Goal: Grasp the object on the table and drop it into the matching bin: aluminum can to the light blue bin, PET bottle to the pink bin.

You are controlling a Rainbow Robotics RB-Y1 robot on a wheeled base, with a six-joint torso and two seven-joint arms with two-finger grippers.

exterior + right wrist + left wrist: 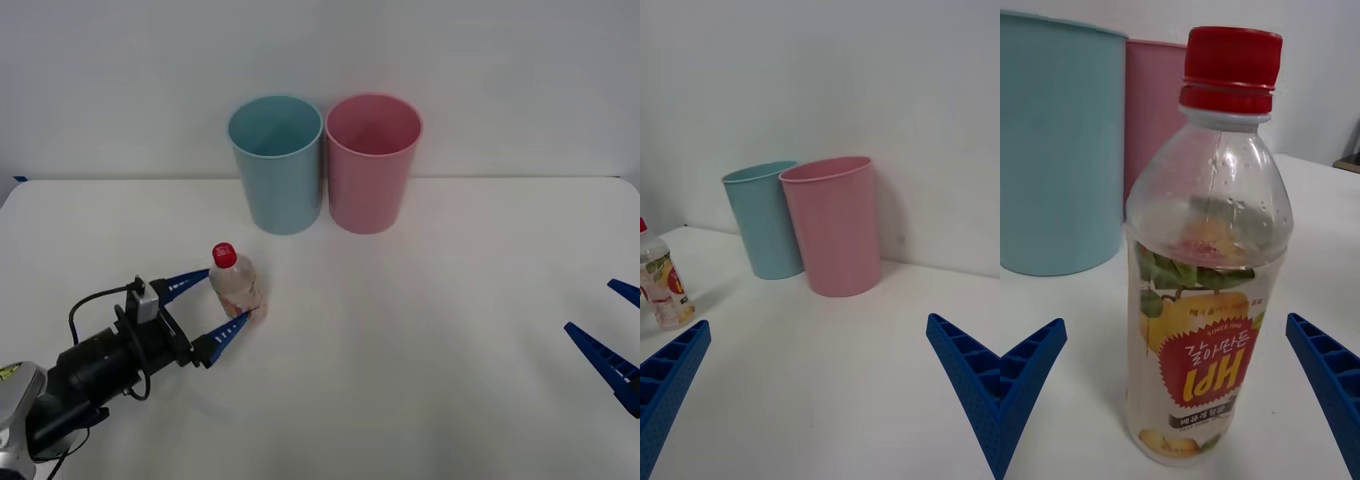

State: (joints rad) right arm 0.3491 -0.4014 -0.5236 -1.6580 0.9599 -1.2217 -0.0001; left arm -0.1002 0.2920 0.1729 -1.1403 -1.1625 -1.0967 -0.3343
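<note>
Though unpinched, bottle (237, 281) between claw (219, 300) fingers.

Right claw (612, 335) cut off at the front view's edge, well to the right of the PET bottle (236, 283). Bottle cut by the edge of the right wrist view, only part of its body there. Behind the bottle, in the left wrist view, much of the pink bin (1152, 112) hidden, light blue bin (1060, 142) cropped. Small print under the label's red badge too small to read.

A lab test bench; bare white table (400, 400) against a blank white wall (500, 60).
</note>
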